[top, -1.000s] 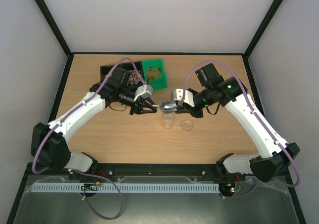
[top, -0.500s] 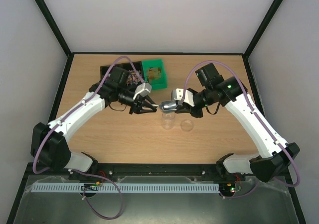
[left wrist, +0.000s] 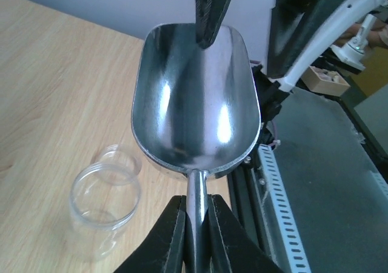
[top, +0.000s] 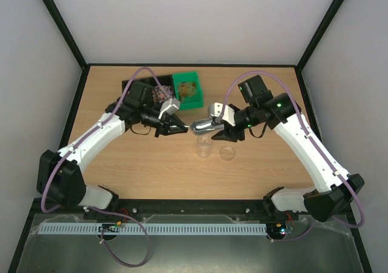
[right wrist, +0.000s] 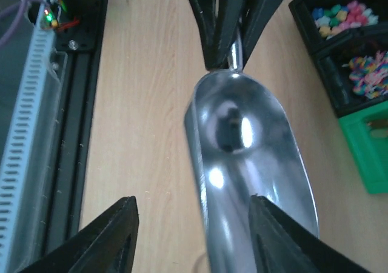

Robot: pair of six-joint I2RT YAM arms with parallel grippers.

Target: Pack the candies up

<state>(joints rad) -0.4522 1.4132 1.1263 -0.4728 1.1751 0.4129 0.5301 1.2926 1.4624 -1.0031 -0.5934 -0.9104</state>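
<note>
The candies (right wrist: 339, 11) lie in a black tray (right wrist: 297, 6) near the counter's (top: 273, 170) far left corner. The empty scoop (left wrist: 194, 103) hangs near the jar (left wrist: 106, 206), its handle clamped in the left gripper (left wrist: 195, 209). The right gripper (right wrist: 194, 224) stands apart around the bowl, probably passing the scoop to the arm nearer the tray.

Front of metal scoop (right wrist: 242, 158) off right wrist view's lower edge; candies (right wrist: 338, 13) blurred.
</note>
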